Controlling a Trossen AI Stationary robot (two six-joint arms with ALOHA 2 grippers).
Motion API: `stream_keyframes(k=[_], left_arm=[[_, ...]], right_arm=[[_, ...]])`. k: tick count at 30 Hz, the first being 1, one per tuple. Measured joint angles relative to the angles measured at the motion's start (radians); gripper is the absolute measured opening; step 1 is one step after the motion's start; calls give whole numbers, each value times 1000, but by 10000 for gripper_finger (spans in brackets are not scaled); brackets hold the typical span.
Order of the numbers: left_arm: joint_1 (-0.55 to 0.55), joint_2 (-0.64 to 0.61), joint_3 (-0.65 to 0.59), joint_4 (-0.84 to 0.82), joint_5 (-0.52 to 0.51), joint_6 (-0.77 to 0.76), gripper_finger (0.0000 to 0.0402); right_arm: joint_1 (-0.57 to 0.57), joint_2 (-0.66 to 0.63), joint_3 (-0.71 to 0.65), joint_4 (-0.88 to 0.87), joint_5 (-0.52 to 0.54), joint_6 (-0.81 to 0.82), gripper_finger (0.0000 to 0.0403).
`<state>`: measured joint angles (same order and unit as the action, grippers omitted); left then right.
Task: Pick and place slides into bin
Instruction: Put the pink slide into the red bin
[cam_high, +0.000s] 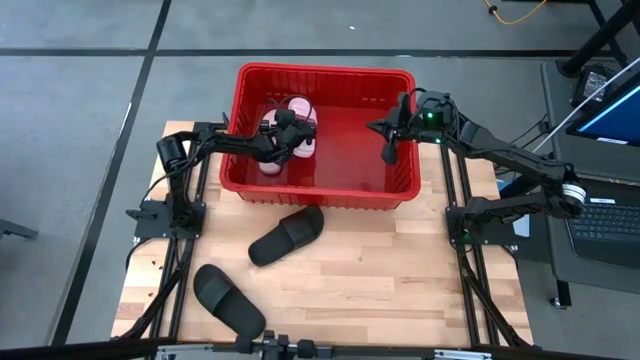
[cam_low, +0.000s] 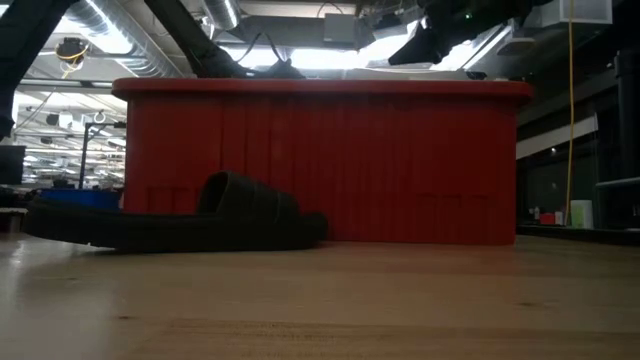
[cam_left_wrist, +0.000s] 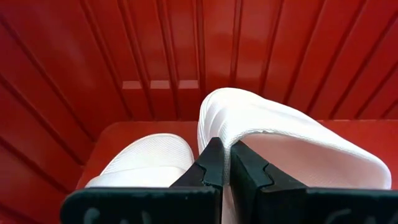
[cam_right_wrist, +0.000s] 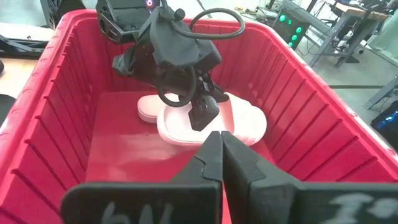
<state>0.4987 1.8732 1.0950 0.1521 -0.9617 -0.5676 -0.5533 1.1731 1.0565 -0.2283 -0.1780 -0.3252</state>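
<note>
Left claw (cam_high: 292, 133) is positioned inside the bin (cam_high: 325, 76), at its left end, fingers (cam_left_wrist: 211, 165) pinched together on the strap of a pink slide (cam_right_wrist: 239, 121). Whether that slide is lifted clear of the bin floor cannot be told. A second pink slide (cam_right_wrist: 148, 107) is seen beside it in the bin, partly overlapped, nearer the bin's left wall.

Right claw (cam_high: 391, 152) is held over the bin's right end, inside the rim line, fingers (cam_right_wrist: 211, 155) closed with nothing between them.

Two black slides are left on the desk (cam_high: 400, 270), outside the bin. One black slide (cam_high: 288, 236) is lying just in front of the bin's front wall, near but apart from it. The other black slide (cam_high: 229, 300) is well in front of the bin, toward the desk's front-left corner.
</note>
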Motion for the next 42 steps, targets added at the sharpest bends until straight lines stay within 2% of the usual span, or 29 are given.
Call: stream_keyframes(k=[9, 15, 19, 29, 42], left_arm=[[11, 0, 0, -8, 27, 32, 3], [10, 0, 0, -103, 40, 35, 3], [11, -2, 0, -151, 33, -17, 3], [15, -2, 0, -119, 76, -36, 3], [15, -2, 0, -126, 68, -59, 4]], right_arm=[[0, 41, 0, 11, 0, 2, 4], [0, 71, 0, 31, 0, 3, 4], [0, 84, 0, 45, 0, 2, 4], [0, 86, 0, 54, 0, 2, 4], [0, 86, 0, 53, -2, 2, 4]])
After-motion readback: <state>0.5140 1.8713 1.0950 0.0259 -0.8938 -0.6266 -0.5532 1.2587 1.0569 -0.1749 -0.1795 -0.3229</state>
